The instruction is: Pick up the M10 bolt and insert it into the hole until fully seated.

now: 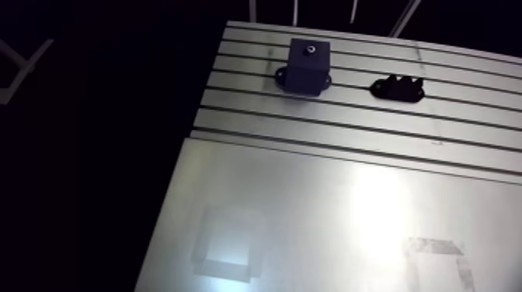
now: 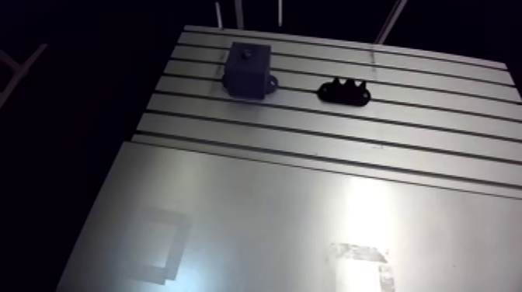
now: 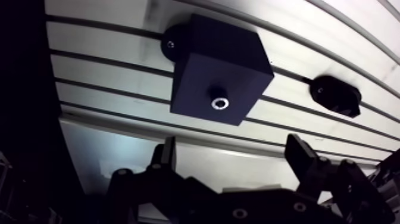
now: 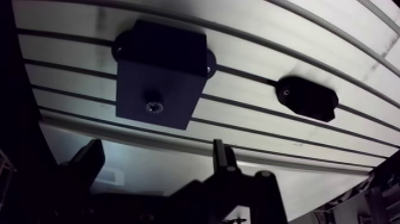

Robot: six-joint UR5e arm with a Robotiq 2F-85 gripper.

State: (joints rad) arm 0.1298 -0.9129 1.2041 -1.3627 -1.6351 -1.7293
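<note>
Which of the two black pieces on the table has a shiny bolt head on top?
The tall square block, ahead of the fingers, with the ringed bolt head. The other piece beside it is low and rounded.

Black angular fingers (image 3: 303, 159) with round pale screws (image 3: 240, 212) on linkages.

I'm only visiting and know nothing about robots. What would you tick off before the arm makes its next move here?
1. The gripper is open with nothing between its fingers: ok.
2. The black block sits flat on the slotted table: ok.
3. The hole in its top face is unblocked: not ok, a bolt sits in it.
4. The M10 bolt is located: ok, its head shows on top of the block.
5. The black holder beside the block holds a bolt: cannot tell.
</note>
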